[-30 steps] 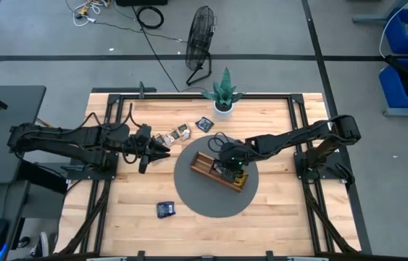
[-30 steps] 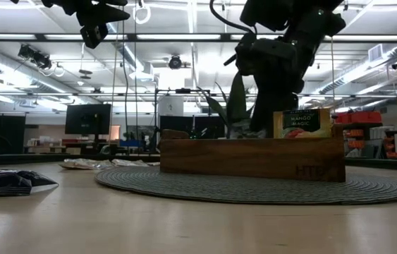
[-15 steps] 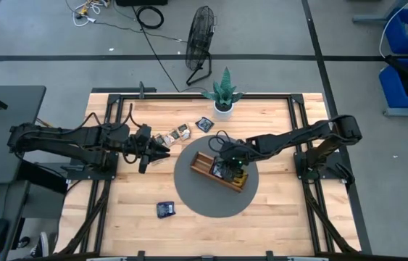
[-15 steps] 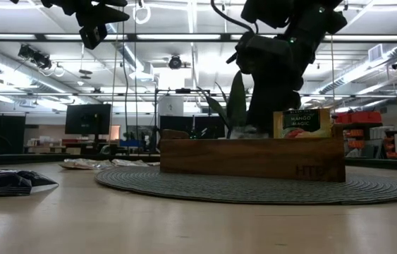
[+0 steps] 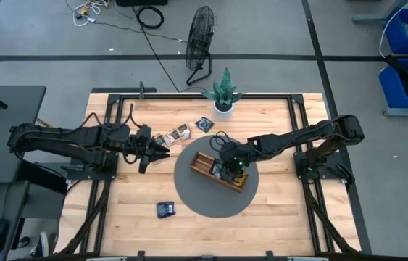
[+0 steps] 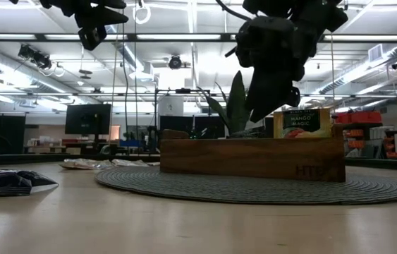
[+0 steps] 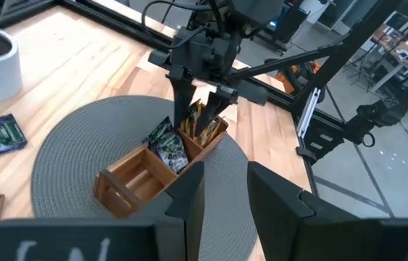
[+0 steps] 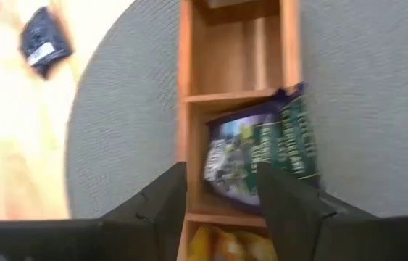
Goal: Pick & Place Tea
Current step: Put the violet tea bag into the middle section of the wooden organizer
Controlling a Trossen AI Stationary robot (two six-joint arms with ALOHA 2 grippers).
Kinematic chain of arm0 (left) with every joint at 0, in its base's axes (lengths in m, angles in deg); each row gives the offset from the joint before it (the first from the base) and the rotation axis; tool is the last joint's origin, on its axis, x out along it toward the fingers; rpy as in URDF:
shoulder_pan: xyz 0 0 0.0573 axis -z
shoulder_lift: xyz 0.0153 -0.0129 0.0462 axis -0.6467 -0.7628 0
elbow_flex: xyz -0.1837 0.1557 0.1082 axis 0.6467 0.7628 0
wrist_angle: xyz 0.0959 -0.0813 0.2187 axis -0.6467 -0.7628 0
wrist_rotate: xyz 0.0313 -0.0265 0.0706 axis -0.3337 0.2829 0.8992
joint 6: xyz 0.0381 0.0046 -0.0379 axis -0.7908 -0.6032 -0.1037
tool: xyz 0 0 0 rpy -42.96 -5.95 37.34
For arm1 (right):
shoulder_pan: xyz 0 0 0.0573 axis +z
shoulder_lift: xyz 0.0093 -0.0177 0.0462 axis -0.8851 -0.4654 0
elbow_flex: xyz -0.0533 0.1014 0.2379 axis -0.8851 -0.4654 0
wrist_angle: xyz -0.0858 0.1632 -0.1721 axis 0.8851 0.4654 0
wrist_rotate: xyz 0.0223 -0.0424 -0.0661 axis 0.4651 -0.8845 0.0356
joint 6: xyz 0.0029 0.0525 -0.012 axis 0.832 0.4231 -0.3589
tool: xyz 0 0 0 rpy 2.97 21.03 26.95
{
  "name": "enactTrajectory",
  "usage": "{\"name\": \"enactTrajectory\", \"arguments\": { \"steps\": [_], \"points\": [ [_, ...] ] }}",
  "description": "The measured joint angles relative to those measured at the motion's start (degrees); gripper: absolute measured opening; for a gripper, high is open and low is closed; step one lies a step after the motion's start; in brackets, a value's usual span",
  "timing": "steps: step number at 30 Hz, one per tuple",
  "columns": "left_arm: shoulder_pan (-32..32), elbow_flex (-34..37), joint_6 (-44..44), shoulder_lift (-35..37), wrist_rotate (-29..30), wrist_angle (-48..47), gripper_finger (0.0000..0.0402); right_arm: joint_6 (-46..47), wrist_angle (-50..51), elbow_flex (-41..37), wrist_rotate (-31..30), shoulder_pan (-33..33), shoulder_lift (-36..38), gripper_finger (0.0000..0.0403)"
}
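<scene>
Hovering over the wooden tray (image 5: 219, 171) on the round grey mat (image 5: 189, 190), the right gripper (image 8: 218, 190) has fingers apart, grasping nothing; a dark sachet (image 8: 258, 154) leans in the middle compartment. Left gripper (image 7: 222, 194) waits left of the mat, parted too. More sachets (image 5: 182, 132) lie at the far side, near a potted plant (image 5: 223, 92); one navy sachet (image 5: 165, 209) sits near-left. Fan (image 5: 201, 36) and cables on the floor beyond.

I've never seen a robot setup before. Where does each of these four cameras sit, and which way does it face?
High: overhead, straight down on the table, both arms.
Low: table height, level across to the wooden tray; arms hang from above.
Left wrist: past the left claw toward the tray and right arm.
Right wrist: past the right claw down into the tray.
All four share the tray.
</scene>
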Motion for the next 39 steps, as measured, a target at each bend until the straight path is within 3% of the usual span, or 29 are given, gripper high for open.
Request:
{"name": "enactTrajectory", "arguments": {
  "steps": [8, 12, 16, 19, 22, 31, 39],
  "points": [
    [0.1, 0.0, -1.1, -0.9, -4.5, -8.6, 0.0108, 5.3, -7.3, 0.0, 2.7, 2.1, 0.0, 0.0159],
    [0.4, 0.0, -2.9, -2.4, -10.6, -10.8, 0.0108, 7.4, -11.4, 0.0, 2.6, 2.7, 0.3, 0.0157],
    [4.1, 0.0, -7.9, -5.4, -14.1, -11.6, 0.0108, 7.2, -11.3, 1.4, 2.2, 3.3, 0.5, 0.0157],
    [6.6, 0.1, -4.1, -8.7, -14.8, -13.1, 0.0111, 7.0, -10.7, 2.8, 1.9, 3.1, 0.5, 0.0157],
    [8.6, 0.0, 0.4, -12.6, -16.4, -15.2, 0.013, 6.8, -9.9, 3.5, 1.6, 3.1, 0.5, 0.0157],
    [16.1, 0.1, 7.9, -25.4, -17.9, -11.8, 0.024, 2.3, -6.7, 5.0, 2.0, 3.1, 0.8, 0.0157],
    [19.1, 0.0, 16.6, -35.9, -15.5, -4.6, 0.0255, -1.8, -5.6, 5.0, 3.2, 3.1, 2.1, 0.0157]
  ]
}}
